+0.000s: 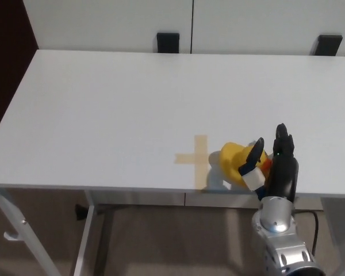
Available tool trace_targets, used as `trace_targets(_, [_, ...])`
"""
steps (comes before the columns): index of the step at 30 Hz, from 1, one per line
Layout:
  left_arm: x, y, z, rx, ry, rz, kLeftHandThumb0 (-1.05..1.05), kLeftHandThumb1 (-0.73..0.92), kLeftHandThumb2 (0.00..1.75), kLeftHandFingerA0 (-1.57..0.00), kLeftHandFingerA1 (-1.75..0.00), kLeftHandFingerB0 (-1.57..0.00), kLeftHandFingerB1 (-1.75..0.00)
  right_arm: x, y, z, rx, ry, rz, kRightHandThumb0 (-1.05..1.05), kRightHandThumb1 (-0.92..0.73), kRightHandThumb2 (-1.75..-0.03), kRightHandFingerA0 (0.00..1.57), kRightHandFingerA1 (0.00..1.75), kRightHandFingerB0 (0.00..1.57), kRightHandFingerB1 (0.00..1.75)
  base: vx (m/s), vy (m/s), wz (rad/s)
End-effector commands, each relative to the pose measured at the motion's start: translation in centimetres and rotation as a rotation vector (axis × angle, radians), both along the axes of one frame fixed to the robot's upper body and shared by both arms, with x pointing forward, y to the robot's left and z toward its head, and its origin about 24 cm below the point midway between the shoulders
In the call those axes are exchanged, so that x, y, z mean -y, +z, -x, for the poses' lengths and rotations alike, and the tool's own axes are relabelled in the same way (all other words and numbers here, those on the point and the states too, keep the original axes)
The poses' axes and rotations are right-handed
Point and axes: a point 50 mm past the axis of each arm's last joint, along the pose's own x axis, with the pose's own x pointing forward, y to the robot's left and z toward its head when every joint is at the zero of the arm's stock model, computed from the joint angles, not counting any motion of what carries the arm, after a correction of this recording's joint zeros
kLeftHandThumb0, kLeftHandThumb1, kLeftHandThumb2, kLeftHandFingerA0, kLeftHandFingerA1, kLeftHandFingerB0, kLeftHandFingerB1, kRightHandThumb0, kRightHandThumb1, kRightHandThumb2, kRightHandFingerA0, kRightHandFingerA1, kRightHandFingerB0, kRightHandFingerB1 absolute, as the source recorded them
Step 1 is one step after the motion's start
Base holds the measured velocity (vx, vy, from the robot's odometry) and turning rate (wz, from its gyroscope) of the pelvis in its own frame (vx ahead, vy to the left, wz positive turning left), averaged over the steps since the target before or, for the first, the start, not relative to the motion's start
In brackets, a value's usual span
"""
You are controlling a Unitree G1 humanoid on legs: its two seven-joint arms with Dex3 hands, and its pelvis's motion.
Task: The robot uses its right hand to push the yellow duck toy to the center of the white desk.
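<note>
The yellow duck toy (237, 164) sits on the white desk (115, 109) just to the right of the tan tape cross (198, 158), near the desk's front edge. Its left side nearly meets the right arm of the cross, and the duck's shadow falls over that arm and the lower stem.

The robot's right hand (271, 164) is against the duck's right side — the side away from the cross. 1 black finger (255, 152) leans across the duck's upper right, with a white block and a blue patch just below it, touching the toy. Another long black finger (283, 144) stands upright, farther from the cross, with a gap between it and the first. The fingers are spread and clasp nothing; the hand only bears on the toy from the side. A speck of orange shows between duck and hand.

Below the hand, the silver wrist and forearm (279, 236) hang past the desk's front edge, down and to the right of the cross.

The left hand does not show.

Far behind the cross, 2 dark brackets (168, 42) sit at the desk's back edge against white cabinet panels (103, 23).
</note>
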Motion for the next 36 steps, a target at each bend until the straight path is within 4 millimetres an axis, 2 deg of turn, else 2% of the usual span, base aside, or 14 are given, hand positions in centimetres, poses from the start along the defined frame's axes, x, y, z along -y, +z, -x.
trace_targets(1, [0.5, 0.0, -0.2, 0.059, -0.019, 0.023, -0.08, 0.66, 0.83, -0.95, -0.71, -0.96, -0.68, -2.5, 0.3, 0.2, -0.006, -0.104, 0.081, -1.03, -0.91, -1.21, 0.00, 0.09, 0.00, 0.00, 0.00, 0.000, 0.00])
trace_targets(4, [0.8, -0.1, -0.6, 0.053, -0.036, 0.030, -0.07, 0.65, 0.81, -0.95, -0.74, -0.93, -0.69, -4.4, 1.6, -0.6, 0.004, -0.033, 0.042, -1.05, -0.92, -1.23, 0.00, 0.12, 0.00, 0.01, 0.00, 0.000, 0.00])
trace_targets(8, [1.0, -0.2, -0.8, 0.053, -0.043, 0.035, -0.08, 0.67, 0.78, -0.96, -0.73, -0.94, -0.69, -5.0, 2.1, -0.9, 0.015, -0.020, 0.041, -1.05, -0.91, -1.23, 0.00, 0.11, 0.00, 0.00, 0.00, 0.000, 0.00])
trace_targets(10, [1.2, -0.3, -0.9, 0.048, -0.054, 0.040, -0.09, 0.66, 0.81, -0.96, -0.72, -0.96, -0.73, -6.4, 2.8, -1.1, 0.030, 0.053, 0.018, -1.05, -0.91, -1.24, 0.00, 0.15, 0.00, 0.03, 0.00, 0.000, 0.00])
trace_targets(13, [1.2, -0.3, -1.1, 0.045, -0.079, 0.036, -0.07, 0.62, 0.88, -0.93, -0.71, -0.94, -0.72, -7.0, 3.0, -1.1, 0.040, 0.091, 0.043, -1.05, -0.92, -1.23, 0.00, 0.13, 0.00, 0.00, 0.00, 0.000, 0.00])
trace_targets(18, [1.2, -0.3, -1.2, 0.050, -0.068, 0.038, -0.07, 0.66, 0.82, -0.94, -0.71, -0.94, -0.72, -7.8, 2.3, -0.6, 0.043, 0.205, -0.030, -1.05, -0.91, -1.22, 0.00, 0.14, 0.00, 0.00, 0.00, 0.000, 0.00])
trace_targets(20, [1.2, -0.3, -1.2, 0.048, -0.067, 0.036, -0.07, 0.64, 0.83, -0.94, -0.70, -0.92, -0.71, -8.0, 1.7, -0.3, 0.016, 0.262, -0.101, -1.05, -0.89, -1.21, 0.00, 0.19, 0.00, 0.08, 0.00, 0.000, 0.00])
trace_targets(29, [1.1, -0.2, -1.3, 0.039, -0.078, 0.023, -0.06, 0.66, 0.81, -0.94, -0.69, -0.93, -0.68, -8.3, 1.2, -0.1, -0.028, 0.364, -0.186, -1.05, -0.88, -1.23, 0.00, 0.10, 0.00, 0.03, 0.00, 0.000, 0.00])
trace_targets(30, [1.1, -0.2, -1.4, 0.039, -0.080, 0.023, -0.05, 0.64, 0.83, -0.95, -0.72, -0.94, -0.72, -8.7, 1.1, 0.1, -0.038, 0.376, -0.202, -0.92, -0.72, -1.02, 0.00, 0.14, 0.00, 0.05, 0.00, 0.000, 0.00])
trace_targets(31, [1.1, -0.2, -1.4, 0.039, -0.080, 0.023, -0.05, 0.64, 0.83, -0.95, -0.72, -0.94, -0.72, -8.7, 1.1, 0.1, -0.038, 0.376, -0.202, -0.92, -0.72, -1.02, 0.00, 0.14, 0.00, 0.05, 0.00, 0.000, 0.00])
trace_targets(32, [1.2, -0.2, -1.3, 0.042, -0.084, 0.023, -0.05, 0.61, 0.88, -0.96, -0.71, -0.94, -0.71, -8.8, 1.0, 0.3, -0.046, 0.383, -0.205, -0.93, -0.82, -1.22, 0.00, 0.17, 0.00, 0.13, 0.00, 0.000, 0.00])
trace_targets(33, [1.2, -0.2, -1.3, 0.044, -0.087, 0.024, -0.05, 0.61, 0.88, -0.96, -0.71, -0.94, -0.71, -9.0, 0.9, 0.4, -0.051, 0.389, -0.207, -0.93, -0.82, -1.22, 0.00, 0.17, 0.00, 0.13, 0.00, 0.000, 0.00])
trace_targets(34, [1.2, -0.2, -1.2, 0.041, -0.088, 0.022, -0.06, 0.63, 0.86, -0.94, -0.67, -0.91, -0.71, -9.2, 0.5, 0.8, -0.071, 0.393, -0.220, -1.05, -0.92, -1.24, 0.00, 0.08, 0.00, 0.02, 0.00, 0.000, 0.00])
trace_targets(36, [1.1, -0.2, -1.2, 0.038, -0.088, 0.021, -0.06, 0.63, 0.86, -0.94, -0.67, -0.91, -0.71, -9.3, 0.2, 1.0, -0.085, 0.396, -0.230, -1.05, -0.92, -1.24, 0.00, 0.08, 0.00, 0.02, 0.00, 0.000, 0.00])
